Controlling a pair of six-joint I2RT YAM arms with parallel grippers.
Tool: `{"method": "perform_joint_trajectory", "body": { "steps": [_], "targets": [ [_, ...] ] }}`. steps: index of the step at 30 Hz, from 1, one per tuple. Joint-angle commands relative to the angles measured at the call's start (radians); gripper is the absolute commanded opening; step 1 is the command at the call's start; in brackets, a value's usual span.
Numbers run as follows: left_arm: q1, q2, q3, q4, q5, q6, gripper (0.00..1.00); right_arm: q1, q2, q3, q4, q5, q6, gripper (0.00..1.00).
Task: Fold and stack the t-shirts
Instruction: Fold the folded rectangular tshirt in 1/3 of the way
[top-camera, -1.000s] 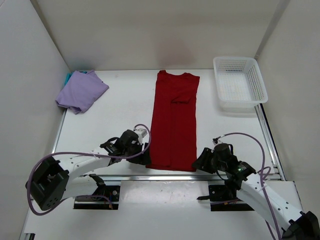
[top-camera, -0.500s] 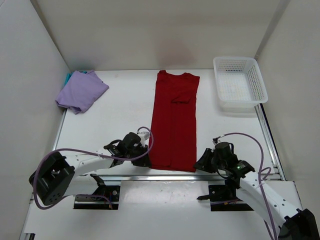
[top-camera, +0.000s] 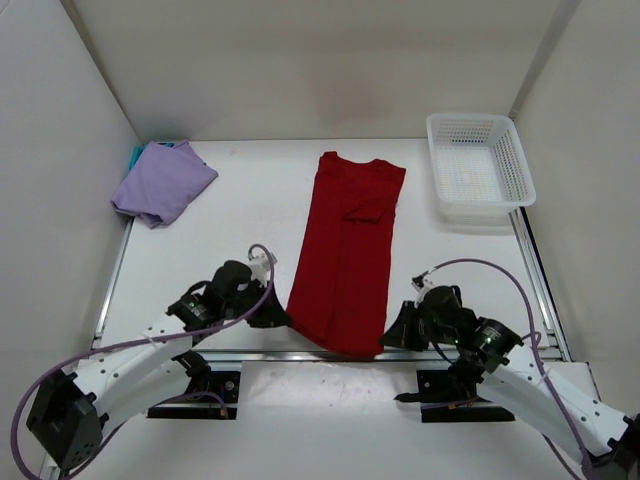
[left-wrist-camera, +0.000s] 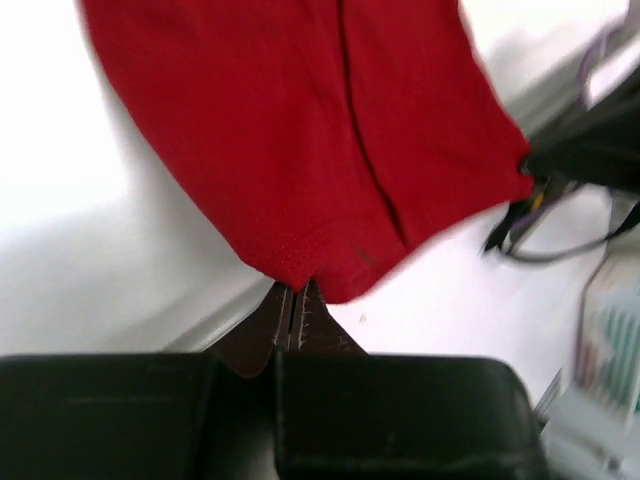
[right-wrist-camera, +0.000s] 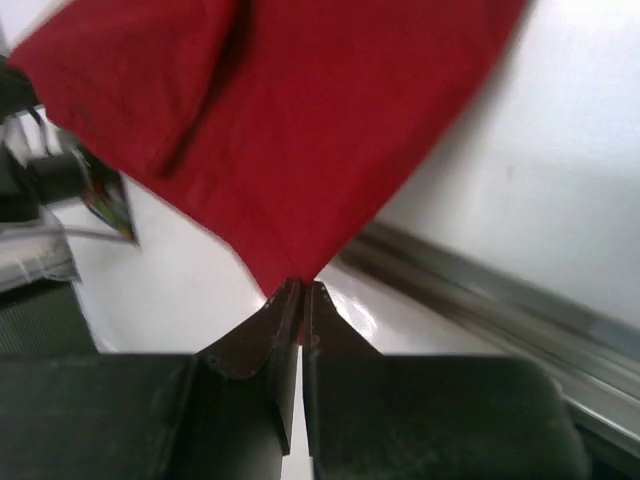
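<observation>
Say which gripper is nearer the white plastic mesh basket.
Right. The right gripper, pinching the red cloth t-shirt, sits on the same side as the white plastic mesh basket; the left gripper pinches the shirt's farther corner.

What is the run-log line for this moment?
left gripper jaws: shut on bright red cloth t-shirt hem corner | right gripper jaws: shut on other hem corner

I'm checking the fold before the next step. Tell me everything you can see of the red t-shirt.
The red t-shirt is plain, soft bright cloth, folded lengthwise into a long narrow strip with a sleeve tucked across near the collar. It lies on the white table, collar at the far end, slightly slanted, hem reaching the near edge. The left gripper and right gripper are each shut on a hem corner.
</observation>
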Motion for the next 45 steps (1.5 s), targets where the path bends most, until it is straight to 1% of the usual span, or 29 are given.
{"method": "perform_joint_trajectory", "body": {
  "steps": [1,2,3,4,6,7,8,9,10,11,13,15,17,21,25,26,28,29,31,32,33,35,37,38,39,41,42,43,45],
  "targets": [
    [0.083,0.045,0.129,-0.051,0.030,0.035,0.00,-0.138,0.118,0.110,0.036,-0.031,-0.111,0.00],
    [0.090,0.093,0.184,-0.025,0.008,0.047,0.00,-0.271,0.187,0.125,0.074,-0.085,-0.208,0.00],
    [0.102,0.149,0.238,-0.011,0.001,0.046,0.00,-0.398,0.243,0.154,0.139,-0.184,-0.287,0.00],
    [0.120,0.174,0.264,0.018,0.000,0.056,0.00,-0.453,0.277,0.162,0.198,-0.237,-0.312,0.00],
    [0.154,0.276,0.338,0.117,-0.026,0.041,0.00,-0.604,0.414,0.258,0.253,-0.259,-0.408,0.00],
    [0.178,0.342,0.391,0.133,-0.035,0.043,0.00,-0.616,0.453,0.312,0.274,-0.253,-0.439,0.00],
    [0.194,0.382,0.422,0.164,-0.038,0.049,0.00,-0.648,0.531,0.340,0.300,-0.253,-0.453,0.00],
    [0.217,0.461,0.483,0.170,-0.049,0.061,0.00,-0.657,0.597,0.389,0.323,-0.248,-0.474,0.00],
    [0.217,0.541,0.547,0.175,-0.061,0.064,0.00,-0.672,0.674,0.432,0.334,-0.228,-0.476,0.00],
    [0.240,0.577,0.574,0.182,-0.055,0.064,0.00,-0.686,0.705,0.448,0.367,-0.231,-0.479,0.00],
    [0.263,0.696,0.673,0.192,-0.062,0.064,0.00,-0.711,0.833,0.503,0.426,-0.250,-0.468,0.00],
    [0.278,0.782,0.736,0.193,-0.093,0.078,0.00,-0.720,0.904,0.547,0.467,-0.221,-0.458,0.00],
    [0.297,0.891,0.809,0.176,-0.093,0.087,0.00,-0.720,0.975,0.584,0.506,-0.234,-0.439,0.00],
    [0.321,1.036,0.922,0.166,-0.090,0.090,0.00,-0.731,1.119,0.676,0.576,-0.256,-0.425,0.00],
    [0.332,1.108,0.984,0.219,-0.079,0.063,0.00,-0.743,1.219,0.734,0.592,-0.239,-0.422,0.00],
    [0.333,1.119,0.976,0.256,-0.079,0.054,0.00,-0.746,1.246,0.741,0.601,-0.236,-0.421,0.00],
    [0.343,1.149,0.991,0.268,-0.058,0.041,0.12,-0.749,1.276,0.742,0.606,-0.239,-0.410,0.00],
    [0.346,1.163,0.997,0.283,-0.040,0.043,0.15,-0.757,1.289,0.750,0.636,-0.236,-0.410,0.02],
    [0.355,1.151,0.981,0.329,-0.003,0.017,0.34,-0.762,1.297,0.759,0.654,-0.236,-0.401,0.11],
    [0.356,1.140,0.967,0.348,0.003,0.001,0.38,-0.766,1.299,0.768,0.642,-0.246,-0.396,0.19],
    [0.360,1.105,0.946,0.391,-0.003,-0.003,0.44,-0.759,1.299,0.785,0.645,-0.247,-0.399,0.22],
    [0.358,1.051,0.904,0.423,-0.004,-0.011,0.47,-0.768,1.267,0.797,0.616,-0.227,-0.410,0.34],
    [0.352,0.978,0.841,0.451,-0.021,-0.012,0.43,-0.762,1.210,0.788,0.616,-0.190,-0.427,0.40],
    [0.341,0.923,0.782,0.475,-0.024,-0.019,0.39,-0.745,1.167,0.767,0.590,-0.143,-0.432,0.40],
    [0.331,0.866,0.714,0.509,-0.035,-0.028,0.38,-0.720,1.124,0.741,0.593,-0.121,-0.450,0.37],
    [0.271,0.815,0.616,0.540,-0.033,-0.031,0.37,-0.671,1.083,0.687,0.636,-0.093,-0.458,0.08],
    [0.257,0.798,0.559,0.563,-0.039,-0.034,0.36,-0.627,1.079,0.669,0.644,-0.096,-0.470,0.03],
    [0.229,0.789,0.528,0.575,-0.056,-0.039,0.35,-0.604,1.082,0.656,0.664,-0.093,-0.479,0.00],
    [0.215,0.807,0.443,0.629,-0.053,-0.052,0.33,-0.515,1.136,0.665,0.679,-0.096,-0.499,0.00]
  ]
}}
